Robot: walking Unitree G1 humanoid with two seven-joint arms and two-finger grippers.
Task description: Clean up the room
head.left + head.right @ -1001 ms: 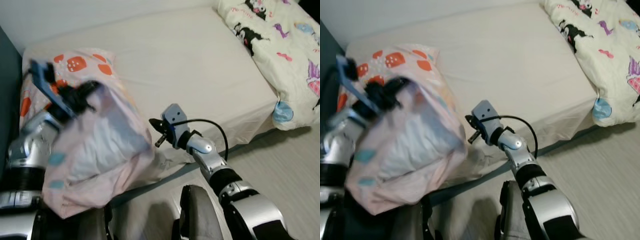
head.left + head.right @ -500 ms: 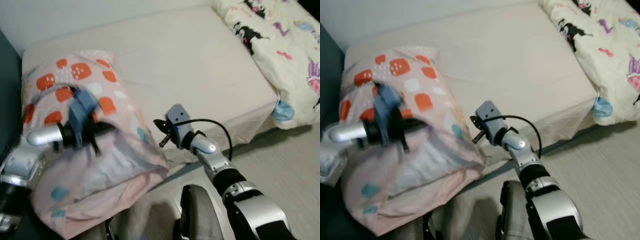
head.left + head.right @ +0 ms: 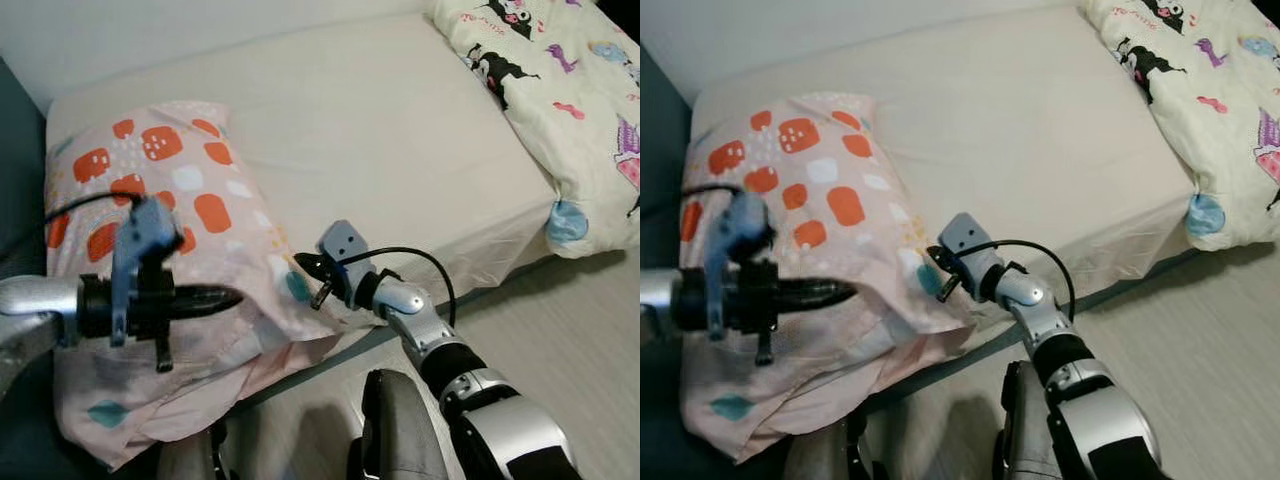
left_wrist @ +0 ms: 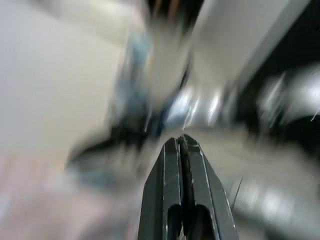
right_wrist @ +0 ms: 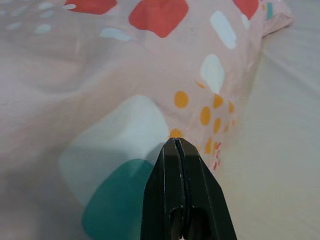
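Pink patterned pillow [image 3: 190, 250] lying at the bed's [image 3: 400, 130] left end, left gripper [image 3: 232, 297] clenched empty above it – its wrist view blurring, right gripper [image 5: 178, 146] clenched, tips touching the pillow's near corner.

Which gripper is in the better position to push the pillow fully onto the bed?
Probably the right gripper: its shut fingers already point at the pillow corner near the bed edge. The left gripper, also shut, hovers above the pillow's overhanging part.
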